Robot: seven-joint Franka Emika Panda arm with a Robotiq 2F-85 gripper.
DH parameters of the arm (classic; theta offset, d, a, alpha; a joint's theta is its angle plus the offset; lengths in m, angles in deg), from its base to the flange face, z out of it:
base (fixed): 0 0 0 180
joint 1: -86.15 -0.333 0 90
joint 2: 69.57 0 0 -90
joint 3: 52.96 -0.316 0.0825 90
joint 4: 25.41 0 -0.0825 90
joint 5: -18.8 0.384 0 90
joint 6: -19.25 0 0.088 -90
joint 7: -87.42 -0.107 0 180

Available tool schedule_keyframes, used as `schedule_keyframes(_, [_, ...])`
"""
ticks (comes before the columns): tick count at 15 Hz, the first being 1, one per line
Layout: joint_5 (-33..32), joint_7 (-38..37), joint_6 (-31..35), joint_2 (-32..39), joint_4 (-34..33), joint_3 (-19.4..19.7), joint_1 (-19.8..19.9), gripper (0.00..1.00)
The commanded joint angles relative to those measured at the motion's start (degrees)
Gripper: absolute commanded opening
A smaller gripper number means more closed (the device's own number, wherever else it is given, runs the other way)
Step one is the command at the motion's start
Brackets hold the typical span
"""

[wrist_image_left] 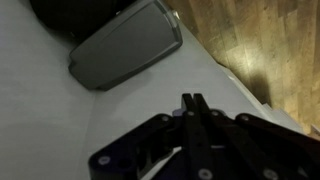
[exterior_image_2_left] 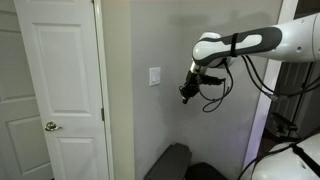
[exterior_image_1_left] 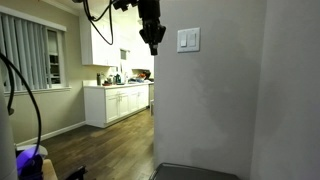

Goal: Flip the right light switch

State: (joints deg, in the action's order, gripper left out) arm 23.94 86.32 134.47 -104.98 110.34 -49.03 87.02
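On my wrist feed the gripper comes up from the bottom edge. Its two dark fingers are pressed together with no gap I can see, and the black linkages spread out below them. A pale wall fills the left and middle. Above sits a grey rounded pad, tilted, with a dark shape behind it. Wooden floor shows at right.
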Motion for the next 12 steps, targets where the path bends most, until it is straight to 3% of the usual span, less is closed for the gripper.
schedule_keyframes(1, [-1.38, 1.82, 6.7, 6.74, -4.74, -0.35, 0.55, 0.0])
schedule_keyframes(6, [-4.97, 2.6, 16.0, 14.55, -11.88, -1.13, 0.47, 0.0])
schedule_keyframes(12, [-8.14, 1.57, 21.78, 21.98, -19.0, -1.84, 0.63, 0.0])
